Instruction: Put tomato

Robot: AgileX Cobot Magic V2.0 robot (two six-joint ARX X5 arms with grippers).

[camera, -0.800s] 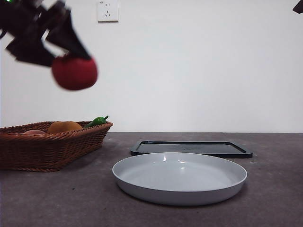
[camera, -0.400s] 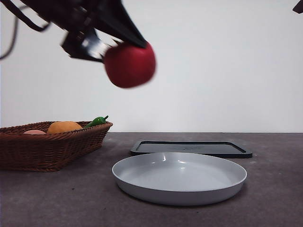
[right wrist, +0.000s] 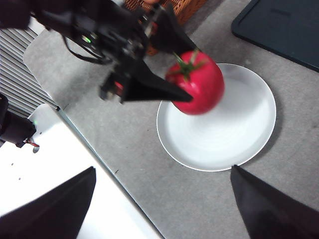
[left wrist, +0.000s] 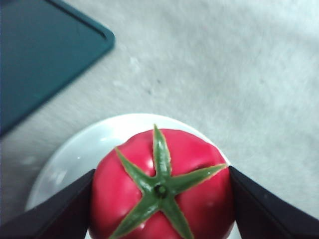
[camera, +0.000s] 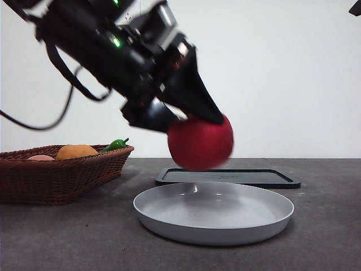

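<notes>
My left gripper [camera: 197,127] is shut on the glossy red tomato [camera: 201,142], holding it in the air just above the white plate [camera: 214,212]. In the left wrist view the tomato [left wrist: 162,189] with its green calyx fills the space between the black jaws, the plate [left wrist: 65,159] beneath it. The right wrist view looks down on the tomato [right wrist: 199,88] over the plate [right wrist: 239,134]. My right gripper [right wrist: 162,206] waits high up, jaws wide apart with nothing between them; it shows as a black tip [camera: 355,7] at a top corner.
A wicker basket [camera: 56,172] at the left holds an orange fruit [camera: 77,151] and a small green pepper [camera: 115,144]. A dark flat tray [camera: 228,177] lies behind the plate. The table's edge [right wrist: 94,149] runs near the plate in the right wrist view.
My left gripper has carried the tomato from high above the basket rightward and down, to just over the plate. The right arm has stayed put.
</notes>
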